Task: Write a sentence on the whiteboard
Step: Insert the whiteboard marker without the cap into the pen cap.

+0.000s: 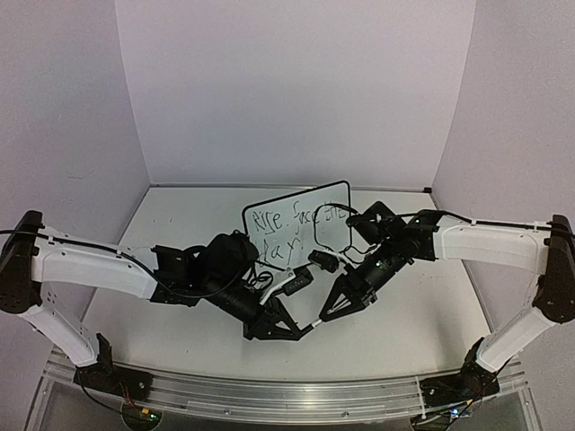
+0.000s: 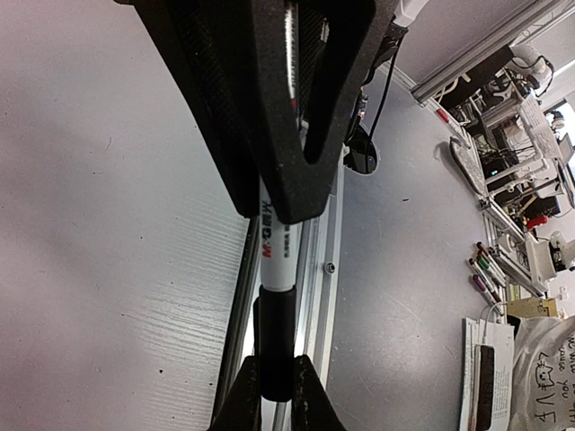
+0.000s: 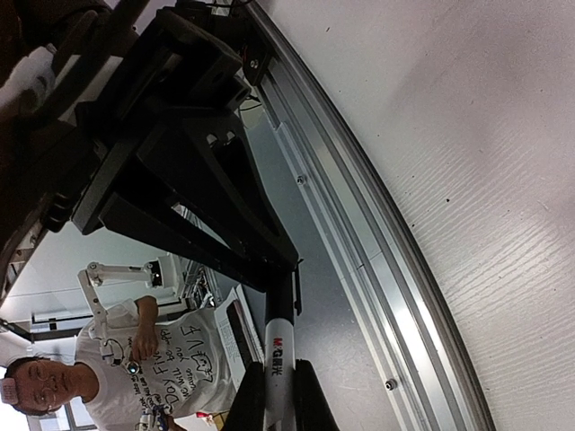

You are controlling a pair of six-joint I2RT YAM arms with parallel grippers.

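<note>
Rail (image 1: 269, 395) nearest in top view; left gripper (image 1: 292, 330) and right gripper (image 1: 328, 314) both clamped on one marker (image 1: 311, 325). Whiteboard (image 1: 310, 199) with sentence (image 1: 292, 220) stands behind, right arm (image 1: 485, 241) blocking its right edge. Left wrist: I see cap (image 2: 276, 350) pinched. Right wrist: barrel (image 3: 277, 346) pinched, person (image 3: 135, 359) beyond the rail.

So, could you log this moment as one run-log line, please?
left gripper: shut on black end of white plastic marker | right gripper: shut on its barrel | small black-framed whiteboard: upright, handwritten black sentence on it
</note>
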